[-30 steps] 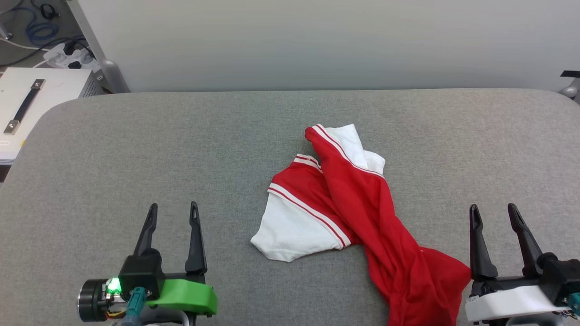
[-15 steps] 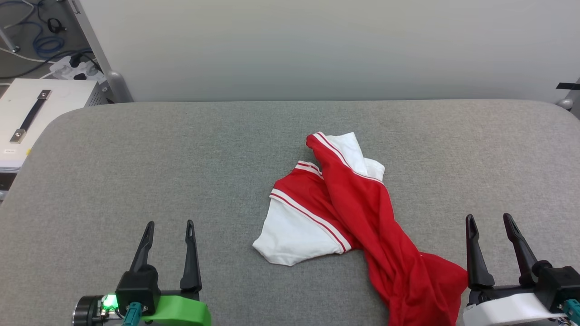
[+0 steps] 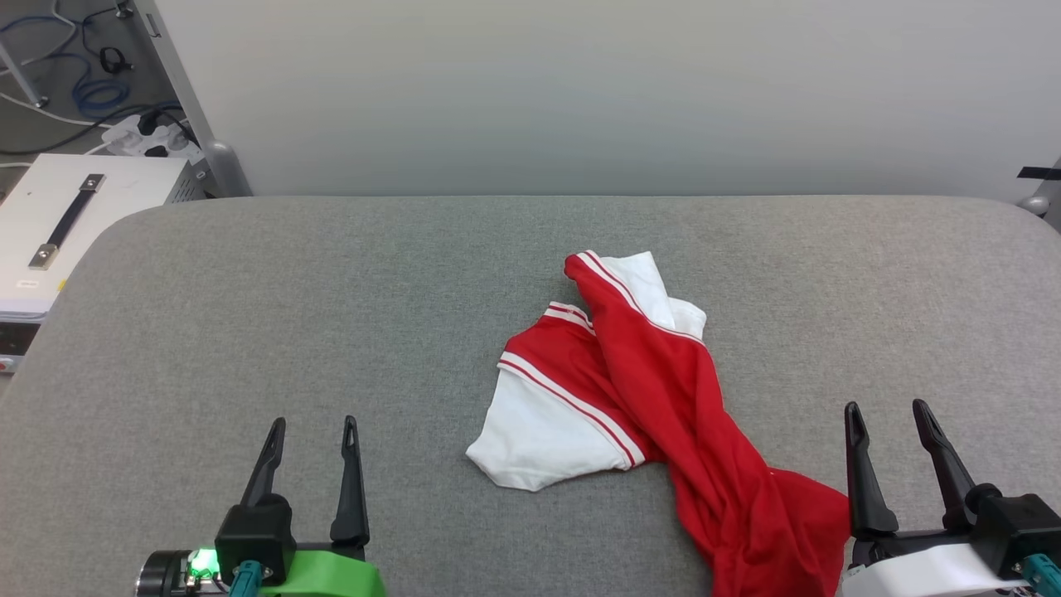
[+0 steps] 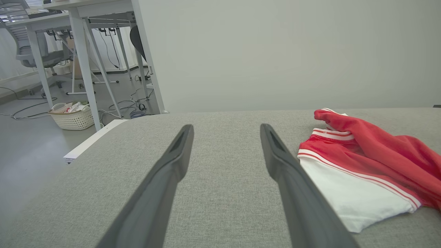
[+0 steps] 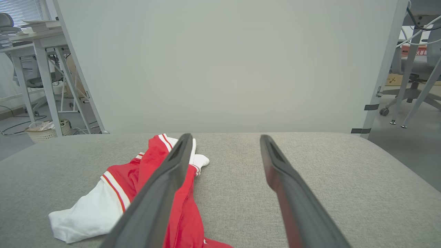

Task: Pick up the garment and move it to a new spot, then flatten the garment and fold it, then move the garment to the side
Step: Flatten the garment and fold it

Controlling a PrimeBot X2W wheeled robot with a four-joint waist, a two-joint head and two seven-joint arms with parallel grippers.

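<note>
The garment is a red jersey with white sleeves and striped trim, lying crumpled and twisted on the grey table, running from the centre toward the near right edge. My left gripper stands open near the front left, well apart from the cloth. My right gripper stands open at the front right, just right of the garment's red lower end. The left wrist view has the garment to the right of the open left gripper. From the right wrist, the garment lies left of the open right gripper.
A white box with a black handle sits beyond the table's left edge, with cables and a power strip behind it. A pale wall runs along the table's far edge. Desk legs and a wicker basket stand on the floor at left.
The whole head view has shifted downward, so the camera moved. Both grippers sit a little lower in the picture and stay open. The garment lies as before.
</note>
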